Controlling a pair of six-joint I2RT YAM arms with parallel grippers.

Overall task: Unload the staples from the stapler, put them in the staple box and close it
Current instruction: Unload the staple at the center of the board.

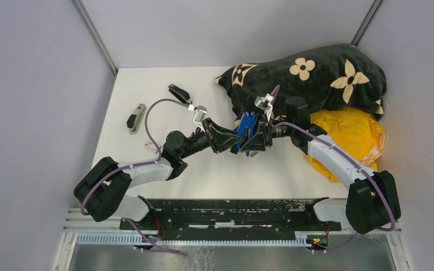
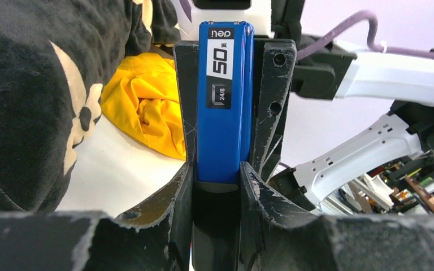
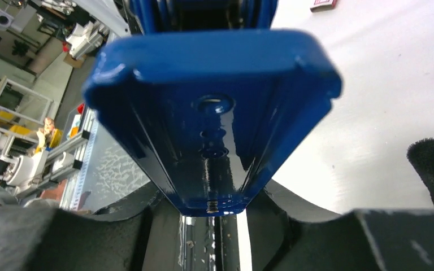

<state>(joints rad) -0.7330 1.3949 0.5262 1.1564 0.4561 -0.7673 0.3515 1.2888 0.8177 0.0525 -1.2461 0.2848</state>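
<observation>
Nearest me, both arms bend in from their bases and meet over the middle of the counter (image 1: 215,175), wrists levelled toward each other. The left gripper (image 2: 217,189) is clamped on one end of the blue stapler (image 2: 224,101). The right gripper (image 3: 209,223) looks closed on the other end, the stapler's underside facing that wrist. I take this two-sided hold as bracing it for opening. No staples show; likely they sit inside. Beyond lie a grey stapler (image 1: 136,118), a black stapler (image 1: 179,93) and a black flowered cloth (image 1: 316,79).
</observation>
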